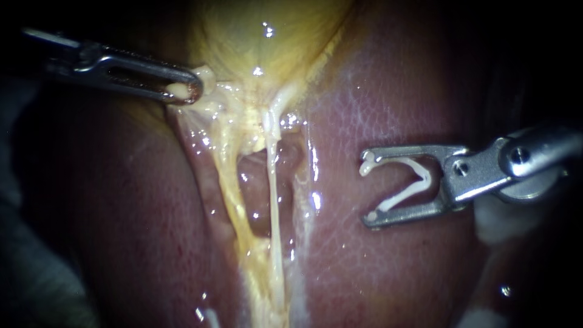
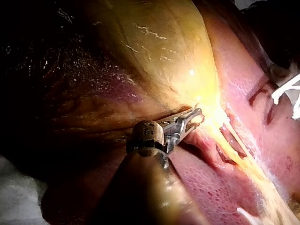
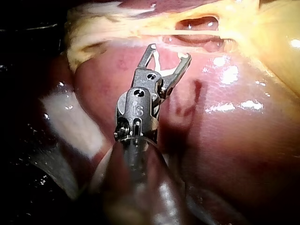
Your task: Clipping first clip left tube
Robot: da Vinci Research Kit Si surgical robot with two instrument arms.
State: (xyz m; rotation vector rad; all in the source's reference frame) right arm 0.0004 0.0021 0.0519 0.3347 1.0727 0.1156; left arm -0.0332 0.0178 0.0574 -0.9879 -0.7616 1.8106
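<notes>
Liver (image 1: 395, 91) bed | left instrument (image 1: 187, 91) jaws clamped on gallbladder (image 1: 261, 36) | right instrument (image 1: 367, 191) jaws holding open clip (image 1: 426, 178)

A crumpled pale grey cloth (image 1: 27, 285) fills the lower left corner of the endoscope view, dim outside the lit area. A white strip of gauze-like material (image 3: 70, 119) lies half in shadow. The light is one narrow bright pool, fading to near black at the edges.

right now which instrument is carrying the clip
The right instrument: a white clip sits between its wide-apart jaws. The left instrument grips only tissue.
</notes>
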